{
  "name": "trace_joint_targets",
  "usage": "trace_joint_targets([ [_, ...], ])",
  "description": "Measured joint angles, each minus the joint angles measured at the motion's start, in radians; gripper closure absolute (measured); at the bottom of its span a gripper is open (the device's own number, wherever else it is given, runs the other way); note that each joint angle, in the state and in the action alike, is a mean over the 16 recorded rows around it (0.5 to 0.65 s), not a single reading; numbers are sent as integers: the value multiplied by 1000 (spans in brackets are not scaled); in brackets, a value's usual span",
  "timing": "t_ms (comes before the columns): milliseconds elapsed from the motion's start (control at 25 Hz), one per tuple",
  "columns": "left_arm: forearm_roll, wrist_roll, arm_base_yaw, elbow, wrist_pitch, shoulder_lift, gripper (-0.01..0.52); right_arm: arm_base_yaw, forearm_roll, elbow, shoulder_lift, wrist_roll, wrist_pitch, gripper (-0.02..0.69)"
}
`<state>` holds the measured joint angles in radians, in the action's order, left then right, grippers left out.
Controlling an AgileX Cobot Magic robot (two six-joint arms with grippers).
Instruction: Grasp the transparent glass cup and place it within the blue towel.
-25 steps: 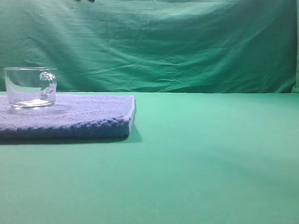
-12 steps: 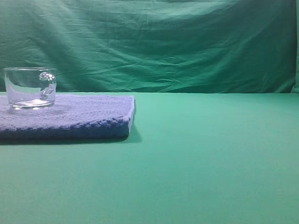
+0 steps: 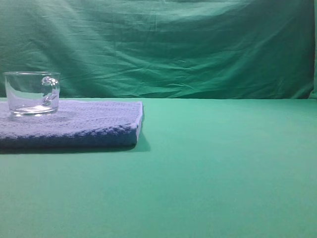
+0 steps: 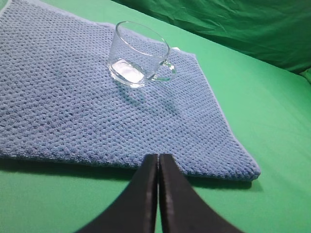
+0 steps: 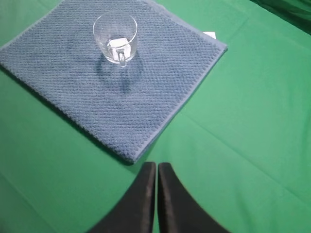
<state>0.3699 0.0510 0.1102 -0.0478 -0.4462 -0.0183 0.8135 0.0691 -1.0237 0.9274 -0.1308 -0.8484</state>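
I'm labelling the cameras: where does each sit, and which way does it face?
Exterior high: low, level with the table, facing the green backdrop; no arm shows.
Left wrist: above the left gripper, shut, facing the cup on the towel.
Right wrist: above the right gripper, shut, looking down.
All share cup and towel.

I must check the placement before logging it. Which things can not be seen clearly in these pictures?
- Exterior high view: the blue towel is cut off by the left edge.
- Left wrist view: its near-left corner leaves the frame.
- Transparent glass cup: contents unclear through clear glass.
- Left gripper, right gripper: absent from the exterior view.
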Motion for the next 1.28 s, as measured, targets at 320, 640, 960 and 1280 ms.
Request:
trace_joint_targets([
  [320,0,0,0,0,0,0,514,0,-33,275,-217,-9,166,665],
  [640,0,0,0,0,0,0,514,-1,-14,344,-306,-13,210,665],
  [960,0,0,0,0,0,0,514,-83,32,373,-353,-13,237,652],
  [1280,0,0,0,0,0,0,514,-301,46,512,-504,-14,292,628],
])
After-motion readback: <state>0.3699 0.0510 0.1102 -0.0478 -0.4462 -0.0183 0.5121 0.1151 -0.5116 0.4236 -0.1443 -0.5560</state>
